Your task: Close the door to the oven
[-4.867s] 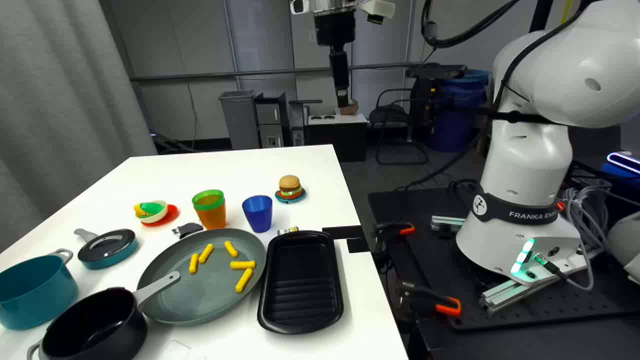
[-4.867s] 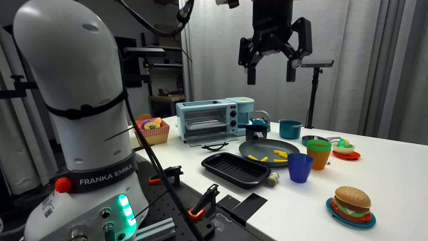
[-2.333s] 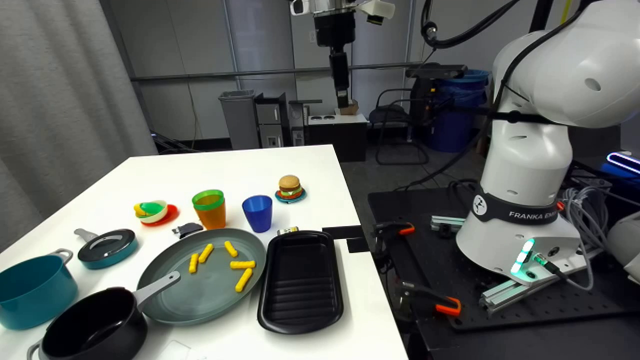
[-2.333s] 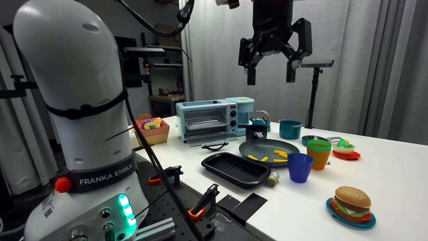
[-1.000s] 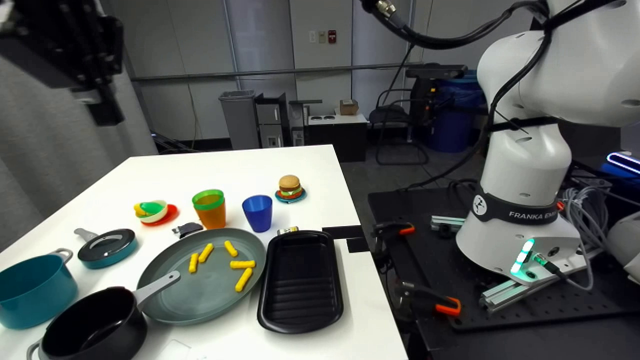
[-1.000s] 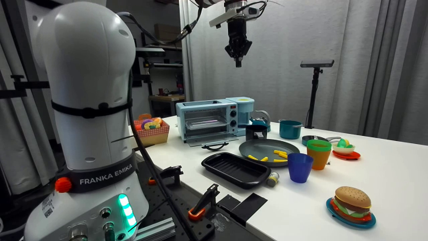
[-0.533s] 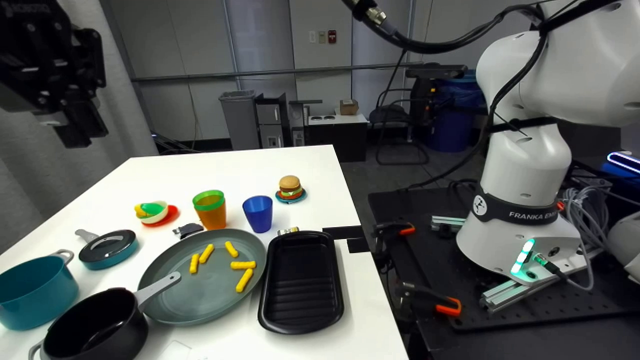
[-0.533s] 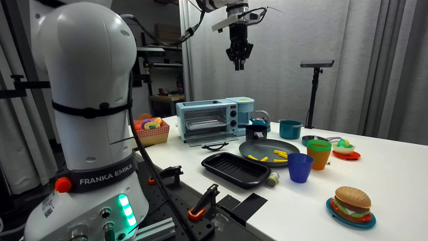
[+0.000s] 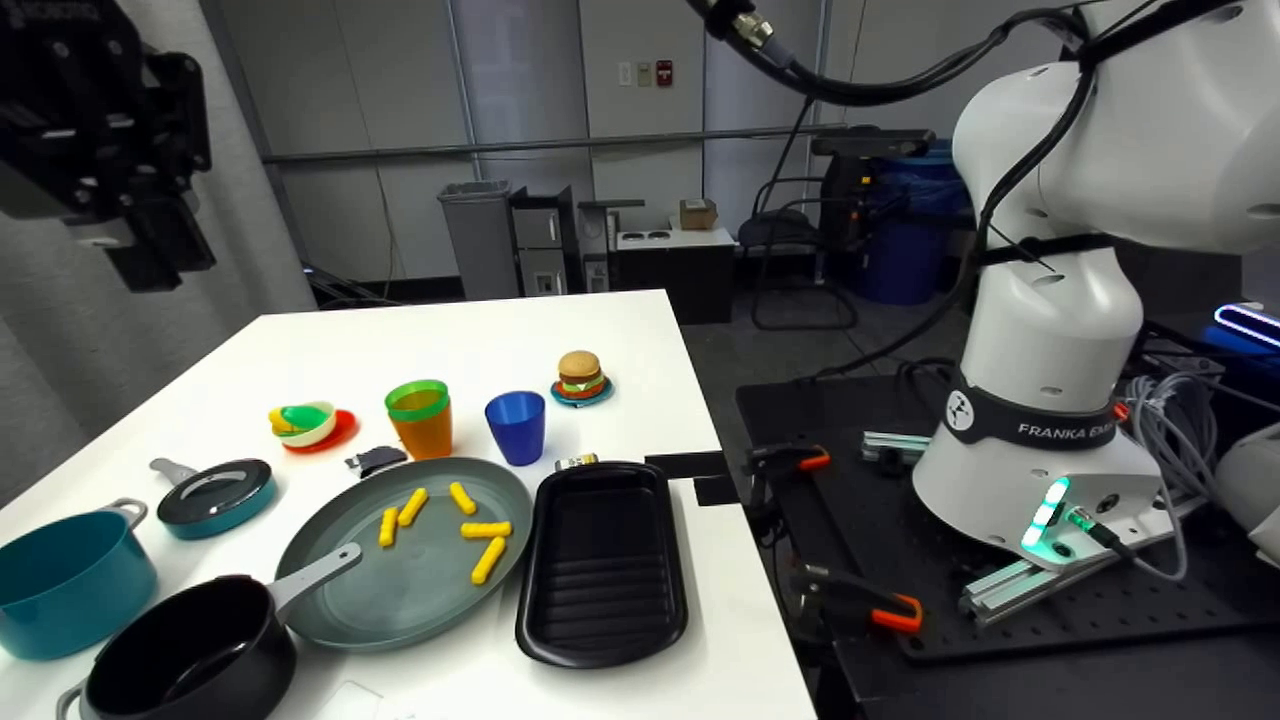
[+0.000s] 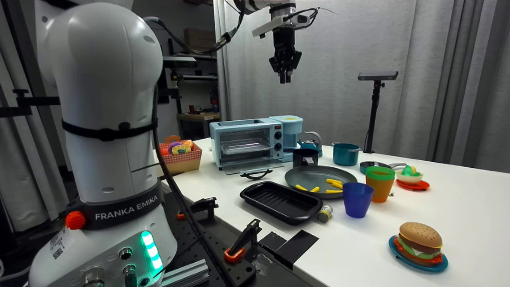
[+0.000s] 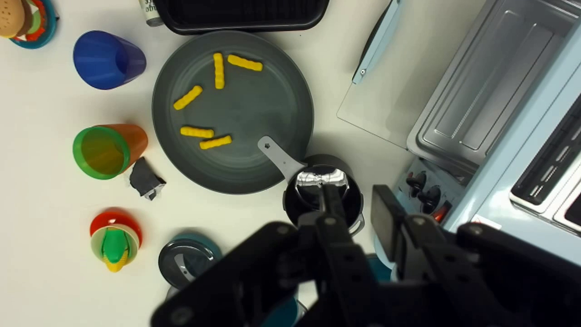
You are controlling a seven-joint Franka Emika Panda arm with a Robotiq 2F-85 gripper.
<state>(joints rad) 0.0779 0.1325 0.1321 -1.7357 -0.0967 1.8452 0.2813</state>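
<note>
The light-blue toaster oven (image 10: 247, 128) stands on the table, its front uncovered and a metal tray inside. Its glass door (image 10: 254, 165) is folded down flat toward the table, the black handle (image 10: 256, 174) at the outer edge. In the wrist view the oven (image 11: 492, 190) fills the right side, with the lowered door (image 11: 395, 91) at upper right. My gripper (image 10: 285, 77) hangs well above the table, higher than the oven. Its fingers (image 11: 383, 218) stand partly apart with nothing between them. Part of the gripper (image 9: 150, 265) shows in an exterior view where the oven is out of view.
Beside the oven's knobs stands a black pot (image 11: 330, 160), below my gripper in the wrist view. A grey plate (image 10: 318, 173) with yellow sticks and a black tray (image 10: 281, 202) lie before the oven. A basket (image 10: 181, 161) is at its far side, a kettle (image 10: 308, 148) behind the pot.
My gripper has swung across the table toward the oven's side. Its jaws were wide apart earlier, and are now only partly apart. Oven and door look unchanged.
</note>
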